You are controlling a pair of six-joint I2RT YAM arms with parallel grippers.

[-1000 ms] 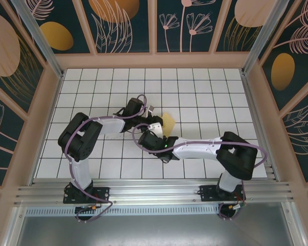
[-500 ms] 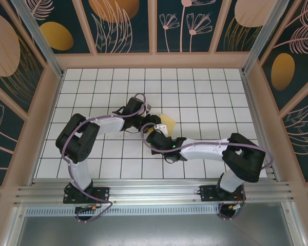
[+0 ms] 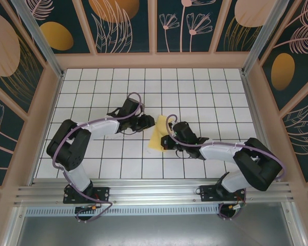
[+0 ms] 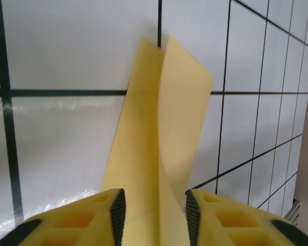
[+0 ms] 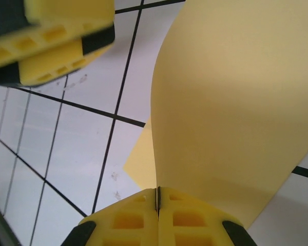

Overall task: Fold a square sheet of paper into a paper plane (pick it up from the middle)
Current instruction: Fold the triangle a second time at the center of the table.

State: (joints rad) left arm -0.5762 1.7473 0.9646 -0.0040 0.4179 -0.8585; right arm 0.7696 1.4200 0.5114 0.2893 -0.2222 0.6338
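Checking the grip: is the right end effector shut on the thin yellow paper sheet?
Yes, the right end effector has its pads closed on the edge of the thin yellow paper sheet.

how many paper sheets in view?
1. Yellow sheet over the table, pinched by the right gripper, its other end beside the open left gripper. The arms could hide another.

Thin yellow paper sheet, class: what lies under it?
White tiled tabletop with black grid lines shows around the thin yellow paper sheet. The tiles directly beneath it are covered and cannot be seen.
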